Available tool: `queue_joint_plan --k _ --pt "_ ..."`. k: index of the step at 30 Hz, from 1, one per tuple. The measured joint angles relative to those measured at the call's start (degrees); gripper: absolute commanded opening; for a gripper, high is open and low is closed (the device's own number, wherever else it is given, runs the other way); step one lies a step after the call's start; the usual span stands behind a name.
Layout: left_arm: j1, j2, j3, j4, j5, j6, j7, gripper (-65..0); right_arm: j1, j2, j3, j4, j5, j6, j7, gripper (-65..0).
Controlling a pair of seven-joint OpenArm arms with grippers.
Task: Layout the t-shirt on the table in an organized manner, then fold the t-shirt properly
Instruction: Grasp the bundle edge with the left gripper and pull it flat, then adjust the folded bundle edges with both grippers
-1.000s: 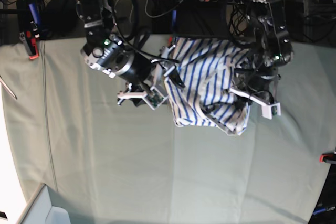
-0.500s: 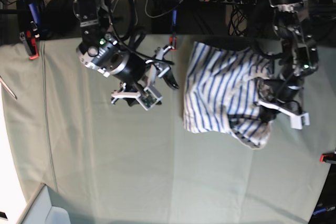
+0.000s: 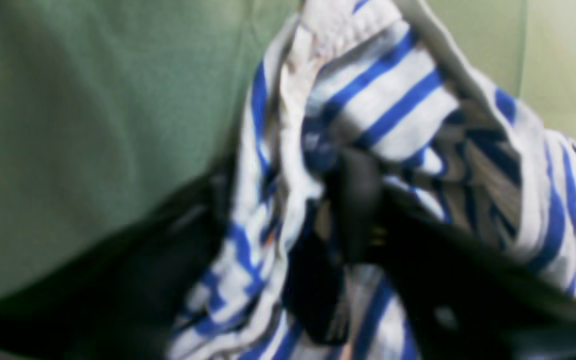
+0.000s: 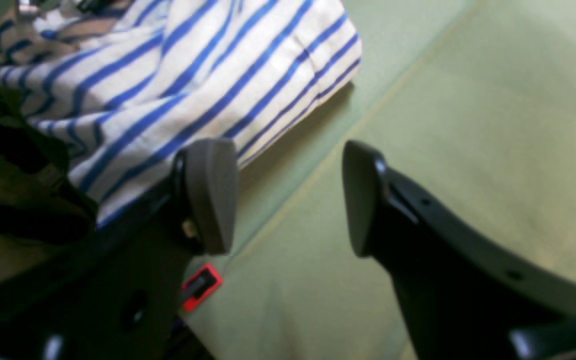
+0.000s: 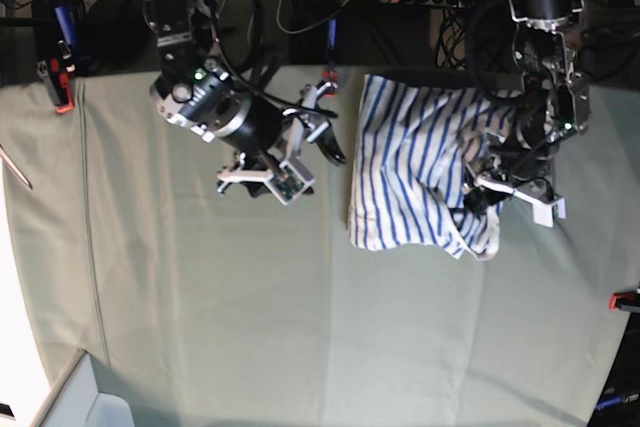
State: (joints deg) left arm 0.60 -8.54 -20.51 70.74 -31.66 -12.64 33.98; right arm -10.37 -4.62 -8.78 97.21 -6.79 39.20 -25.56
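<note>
T-shirt (image 5: 420,172) bunched in upper right of base frame on green tabletop (image 5: 200,307), near far edge. Right gripper (image 4: 288,195) spread apart, empty, just beside shirt's hem. Left gripper (image 5: 478,197) buried in striped folds; grip too blurred to tell.

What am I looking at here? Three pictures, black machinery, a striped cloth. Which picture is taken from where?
It is a robot with two arms. One camera looks down from above; each of the others sits on a wrist, looking past that arm's gripper. On the table, covered in grey-green cloth, lies a crumpled t-shirt with blue stripes. The right gripper stands open and empty beside the shirt. The left gripper is down in the shirt's folds; that close-up is too blurred to show whether it grips the cloth. Red clamps sit at the table's edges.
</note>
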Motion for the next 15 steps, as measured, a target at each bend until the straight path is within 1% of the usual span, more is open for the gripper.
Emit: queue_joint_plan --k 4,6,8,11,13,15 --pt "0.96 -0.15 0.0 3.23 -0.07 0.0 0.52 -15.7 0.46 -2.32 -2.4 1.49 0.13 0.0 0.15 -31.5" --pt "2.6 -0.17 -0.04 7.04 -0.33 -0.17 0.48 -12.4 1.16 -3.3 -4.85 1.46 0.07 0.0 0.04 -35.3" --pt "4.33 -0.13 -1.09 10.36 -0.5 -0.48 0.46 -11.8 2.54 -4.0 -7.26 -0.02 0.15 0.0 0.33 -41.3" --pt "5.44 -0.35 -5.05 12.22 -0.48 -0.39 0.52 -11.8 4.98 -4.07 -9.14 -5.97 0.7 0.0 0.94 -52.6" --pt "5.44 -0.79 -6.47 12.2 -0.13 -0.2 0.55 -11.7 6.93 -3.76 -9.29 -10.95 -0.09 0.02 0.11 -57.5" --pt "5.49 -0.79 -7.58 12.2 0.09 -0.2 0.44 -11.7 8.46 -3.65 -9.25 -14.73 -0.09 0.02 0.42 -59.2"
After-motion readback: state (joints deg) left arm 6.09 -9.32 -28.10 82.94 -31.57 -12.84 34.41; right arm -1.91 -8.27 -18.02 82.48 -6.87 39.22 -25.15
